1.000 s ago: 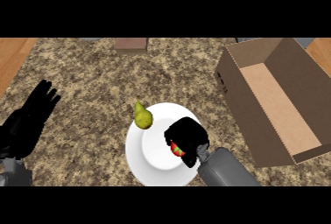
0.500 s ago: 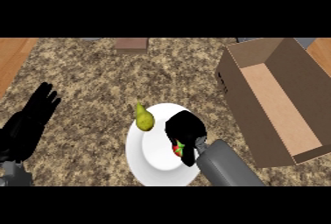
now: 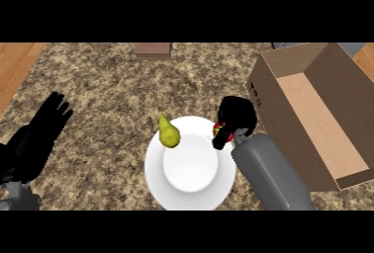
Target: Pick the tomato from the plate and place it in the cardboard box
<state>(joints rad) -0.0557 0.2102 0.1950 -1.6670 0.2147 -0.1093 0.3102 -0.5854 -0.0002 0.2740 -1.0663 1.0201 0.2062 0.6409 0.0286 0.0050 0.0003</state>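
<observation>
My right hand (image 3: 237, 117) is curled round a red tomato (image 3: 219, 132), of which only a small red patch shows. It is held above the right rim of the white plate (image 3: 190, 173). A yellow-green pear (image 3: 169, 133) lies at the plate's upper left. The open cardboard box (image 3: 315, 111) stands just right of the hand, its brown floor visible. My left hand (image 3: 40, 136) rests open at the left edge, fingers pointing up.
The counter top is speckled stone, with wooden strips at the far left (image 3: 15, 64) and top right. A small brown block (image 3: 153, 50) sits at the back centre. A grey object shows behind the box's far corner (image 3: 281, 45).
My right hand has risen and moved up and to the right with the tomato, from over the plate's middle to its right rim, nearer the box. The left hand stayed still.
</observation>
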